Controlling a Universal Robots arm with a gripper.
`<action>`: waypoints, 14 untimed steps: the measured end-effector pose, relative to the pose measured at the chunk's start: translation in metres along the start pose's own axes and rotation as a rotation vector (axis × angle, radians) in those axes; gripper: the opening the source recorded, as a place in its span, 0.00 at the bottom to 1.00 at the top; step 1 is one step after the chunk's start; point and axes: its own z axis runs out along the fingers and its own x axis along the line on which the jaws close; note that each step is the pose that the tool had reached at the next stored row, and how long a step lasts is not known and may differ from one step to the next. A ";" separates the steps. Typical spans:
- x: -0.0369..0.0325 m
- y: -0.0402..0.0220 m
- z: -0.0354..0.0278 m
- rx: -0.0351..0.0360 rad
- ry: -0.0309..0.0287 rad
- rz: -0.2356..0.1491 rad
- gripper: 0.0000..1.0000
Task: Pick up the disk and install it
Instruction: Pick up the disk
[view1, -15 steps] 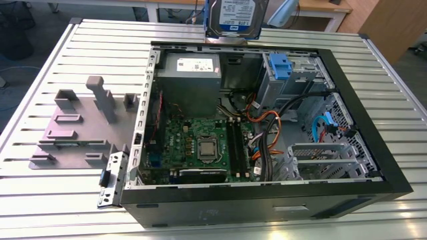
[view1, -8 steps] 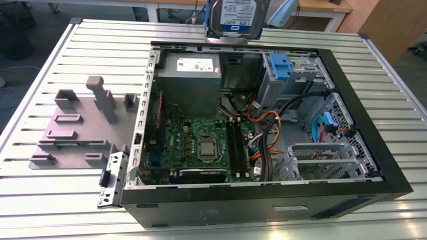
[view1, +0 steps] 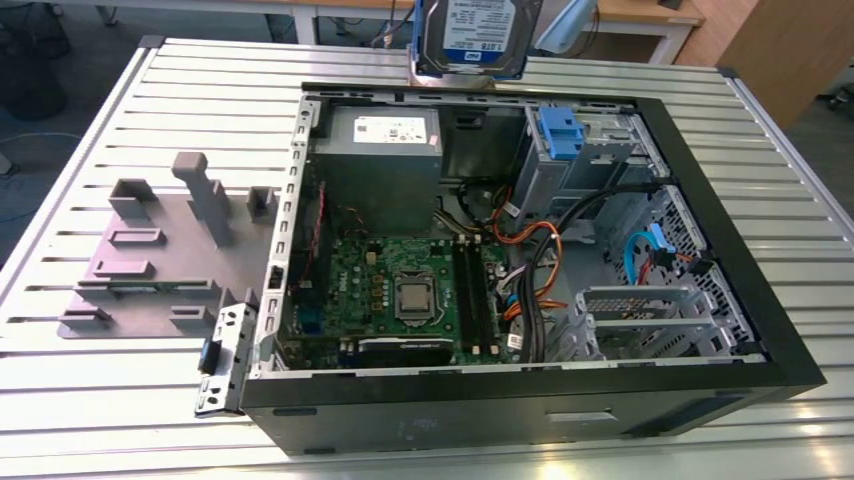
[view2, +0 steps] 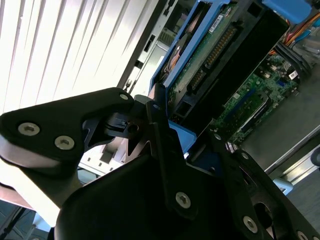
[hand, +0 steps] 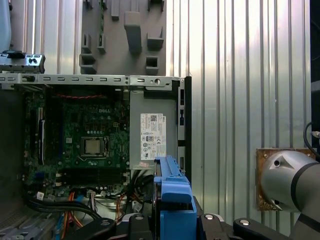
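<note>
The disk (view1: 467, 35), a silver drive with a white-and-blue label and a blue bracket, hangs upright in the air above the far rim of the open computer case (view1: 747, 300). In the second wrist view its green circuit-board side (view2: 210, 55) faces the camera, and my gripper (view2: 167, 127) has its black fingers shut on the blue bracket. In the first wrist view the bracket (hand: 172, 197) rises from my gripper (hand: 172, 222), beside the case's wall near the power supply.
Inside the case lie a grey power-supply box (view1: 378, 150), the motherboard (view1: 400, 290), bundled cables (view1: 534, 250) and a metal drive bay with a blue latch (view1: 558, 130). A grey fixture plate (view1: 160, 250) sits on the slatted metal table (view1: 200, 90), on the exterior view's left.
</note>
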 end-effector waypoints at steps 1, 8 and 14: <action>0.0000 -0.0003 0.0000 0.0000 0.0000 0.000 0.37; 0.0000 -0.0024 -0.0001 0.0000 0.0000 0.000 0.37; 0.0000 -0.0042 -0.0001 0.0000 0.0000 0.000 0.37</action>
